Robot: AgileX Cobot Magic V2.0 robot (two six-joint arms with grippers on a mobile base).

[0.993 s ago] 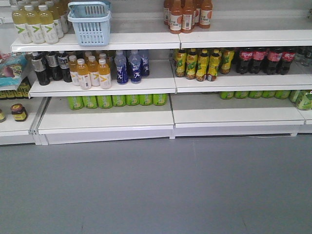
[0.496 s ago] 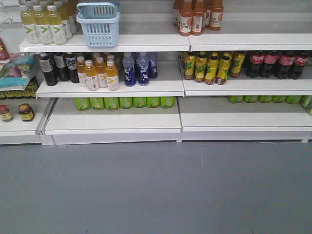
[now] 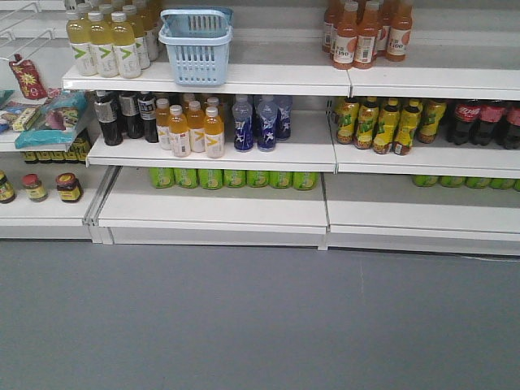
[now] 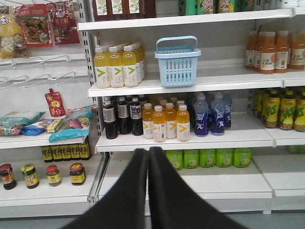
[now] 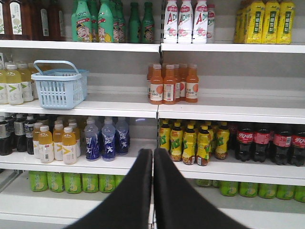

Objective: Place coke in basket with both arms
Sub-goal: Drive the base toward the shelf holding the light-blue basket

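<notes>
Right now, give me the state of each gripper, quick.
Left gripper: closed, fingers pressed together, holding nothing.
Right gripper: closed, holding nothing.

White shelving (image 3: 268, 79) is seen above a grey floor (image 3: 260, 325) at six o'clock. Pale yellow bottles (image 3: 104, 45) are ranged at eleven o'clock, and orange bottles (image 3: 364, 34) at one o'clock. On the middle shelf, dark bottles (image 3: 126, 115), amber bottles (image 3: 193, 128) and blue bottles (image 3: 254, 123) are lined up side by side — green cans (image 3: 234, 179) are stacked beneath them. Small jars (image 3: 50, 187) are set at nine o'clock.
</notes>
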